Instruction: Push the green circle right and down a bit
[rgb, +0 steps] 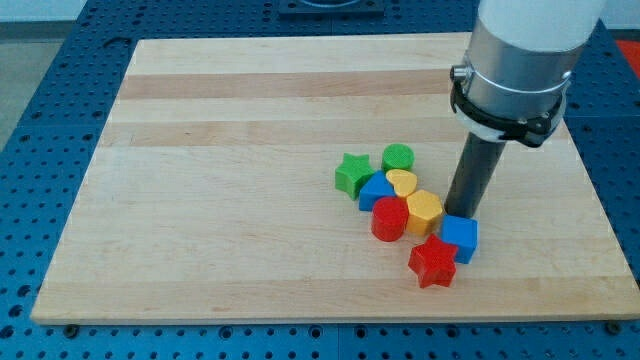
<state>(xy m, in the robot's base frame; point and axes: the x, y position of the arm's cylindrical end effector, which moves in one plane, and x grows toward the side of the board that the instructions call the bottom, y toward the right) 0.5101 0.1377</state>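
The green circle (398, 157) sits at the top of a tight cluster of blocks right of the board's middle. My tip (460, 212) is to its lower right, just above the blue cube (460, 237) and right of the yellow hexagon (424, 210). A yellow heart (402, 182) lies directly below the green circle, between it and my tip. A green star (352, 174) is to the circle's left.
A blue block (376, 189), a red cylinder (388, 220) and a red star (433, 262) complete the cluster. The wooden board (220, 180) lies on a blue perforated table (40, 110). The arm's grey body (520, 60) hangs over the board's upper right.
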